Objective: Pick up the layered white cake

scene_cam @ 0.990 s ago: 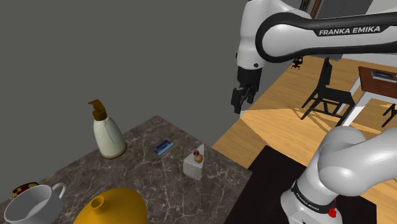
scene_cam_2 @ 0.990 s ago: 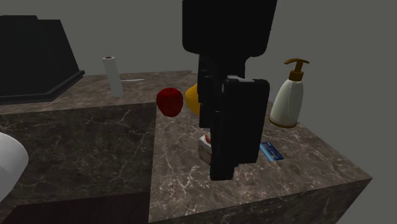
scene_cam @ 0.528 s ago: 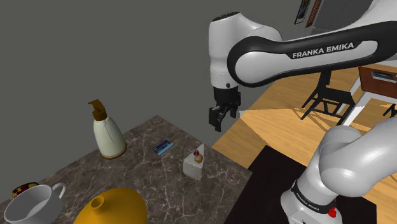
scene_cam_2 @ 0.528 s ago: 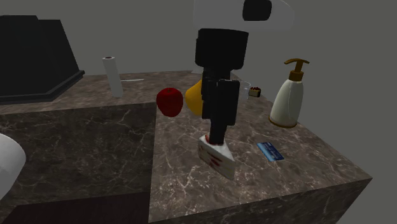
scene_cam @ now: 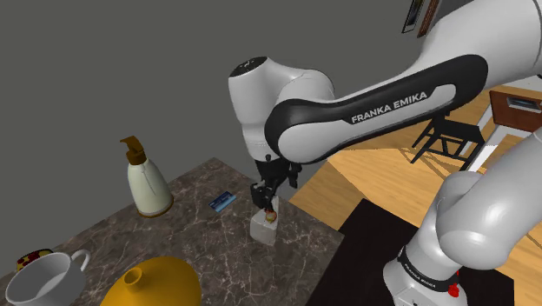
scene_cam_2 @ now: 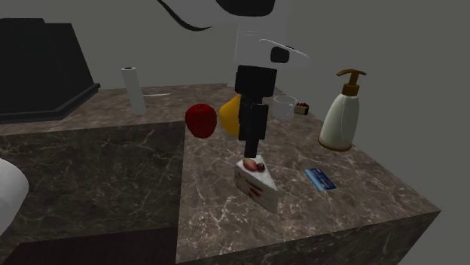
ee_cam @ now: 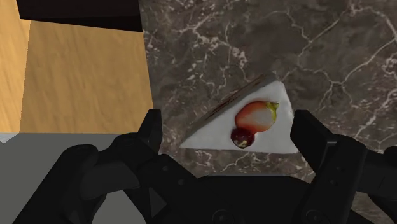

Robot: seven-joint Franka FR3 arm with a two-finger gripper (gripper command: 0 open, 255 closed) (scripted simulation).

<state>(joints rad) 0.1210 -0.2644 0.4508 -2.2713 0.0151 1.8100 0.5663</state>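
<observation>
Wrist view puts my end effector [ee_cam: 229,130] straight over the cake slice [ee_cam: 245,121]. The black fingers [ee_cam: 153,130] are spread wide, one past each side of the wedge, gripping nothing. The slice is a white triangle topped with a strawberry [ee_cam: 254,116] and a small dark red berry, and it lies on the dark marbled bench [ee_cam: 331,51] close to the edge, with wooden floor [ee_cam: 83,76] beyond.

From the shoulder view, my end effector [scene_cam: 265,193] hangs just above the slice [scene_cam: 264,224]. A blue card [scene_cam: 222,202] lies flat near it, and a cream soap dispenser [scene_cam: 146,182] with a brown pump stands further along. A yellow jug [scene_cam: 152,282] and a white cup [scene_cam: 48,274] are well apart from it.

Across the bench in the second exterior view, a red apple [scene_cam_2: 199,120], a white roll [scene_cam_2: 134,90] and a black box [scene_cam_2: 41,71] stand well behind the slice [scene_cam_2: 256,184]. Nothing lies between my fingers and its sides.
</observation>
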